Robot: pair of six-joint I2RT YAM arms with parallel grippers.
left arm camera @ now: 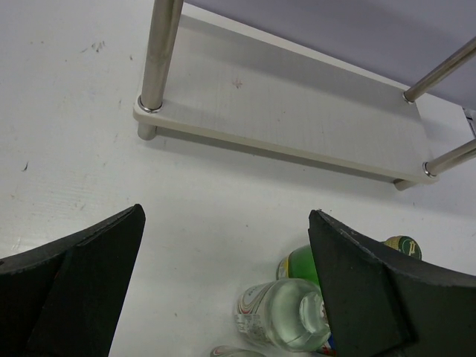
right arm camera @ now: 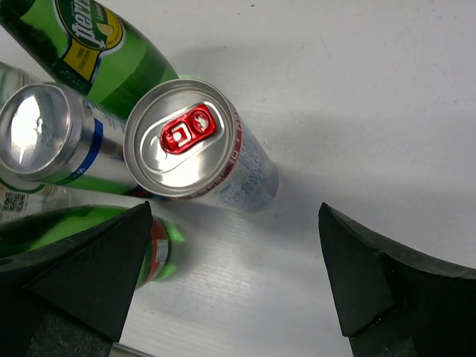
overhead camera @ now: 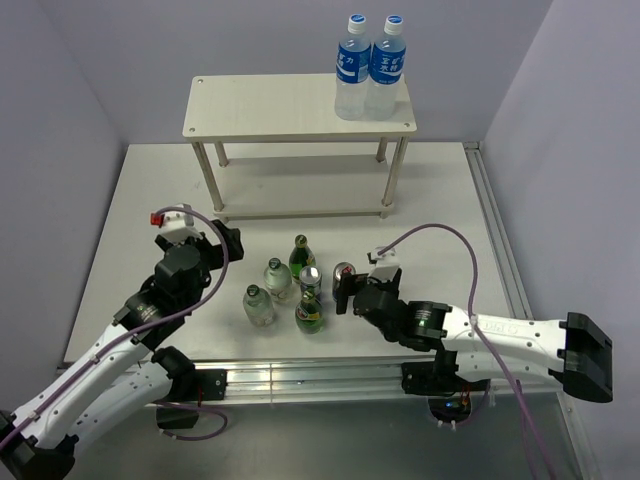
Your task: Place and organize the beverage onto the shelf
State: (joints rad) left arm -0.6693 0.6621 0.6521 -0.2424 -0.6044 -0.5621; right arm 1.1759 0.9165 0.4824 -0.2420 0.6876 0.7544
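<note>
The shelf (overhead camera: 300, 105) stands at the back, and its lower board also shows in the left wrist view (left arm camera: 297, 111). The beverage stands in a cluster on the table: two dark-green bottles (overhead camera: 301, 255) (overhead camera: 310, 312), two clear bottles (overhead camera: 278, 278) (overhead camera: 259, 305) and two cans (overhead camera: 310, 280) (overhead camera: 343, 275). My left gripper (overhead camera: 228, 242) is open and empty, left of the cluster; a clear bottle (left arm camera: 286, 312) is near its right finger. My right gripper (overhead camera: 345, 293) is open and empty, just right of the cluster, with the nearest can (right arm camera: 190, 149) just ahead of its jaws.
Two tall water bottles with blue caps (overhead camera: 370, 70) stand on the right end of the shelf's top board. Purple walls close in the table at the back and sides. A metal rail (overhead camera: 300, 375) runs along the near edge.
</note>
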